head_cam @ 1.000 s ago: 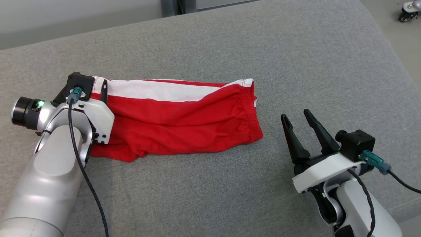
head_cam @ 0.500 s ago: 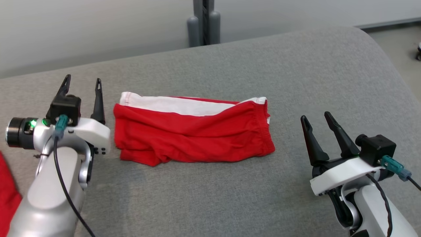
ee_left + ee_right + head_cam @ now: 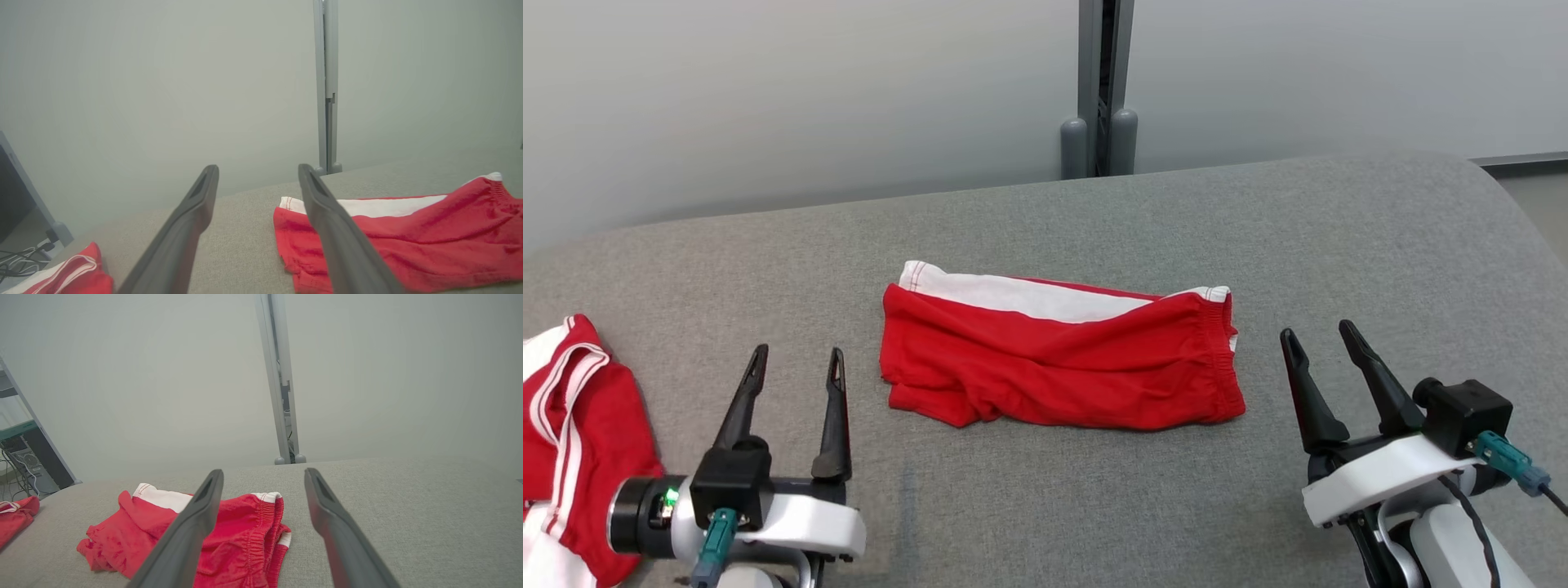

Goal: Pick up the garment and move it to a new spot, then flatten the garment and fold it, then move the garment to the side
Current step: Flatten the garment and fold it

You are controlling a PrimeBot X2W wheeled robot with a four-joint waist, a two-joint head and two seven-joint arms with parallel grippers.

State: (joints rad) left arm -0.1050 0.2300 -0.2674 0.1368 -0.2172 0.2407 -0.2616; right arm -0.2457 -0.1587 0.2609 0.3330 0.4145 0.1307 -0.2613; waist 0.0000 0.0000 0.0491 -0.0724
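Note:
The garment (image 3: 1062, 367), red shorts with a white band along the far edge, lies folded into a flat strip on the grey cushion (image 3: 1094, 506), elastic waistband at its right end. My left gripper (image 3: 798, 355) stands open at the lower left, clear of the garment's left end, nothing between its fingers. My right gripper (image 3: 1316, 331) stands open at the lower right, just off the waistband end, also holding nothing. In the left wrist view the garment (image 3: 408, 241) lies right of the left gripper (image 3: 257, 167). The right wrist view has the garment (image 3: 245, 539) behind the right gripper (image 3: 263, 471) and to its left.
A second red garment with white stripes (image 3: 572, 425) lies bunched at the cushion's far left edge. A pale wall with a grey upright post (image 3: 1098, 82) stands behind the cushion. The cushion rounds off at the right. Cables and a computer case (image 3: 28, 465) sit left.
My left gripper has come off the garment's left end and drawn back toward me, open. The head camera has tilted up, shifting the whole picture. The garment stays put; my right gripper has risen a little.

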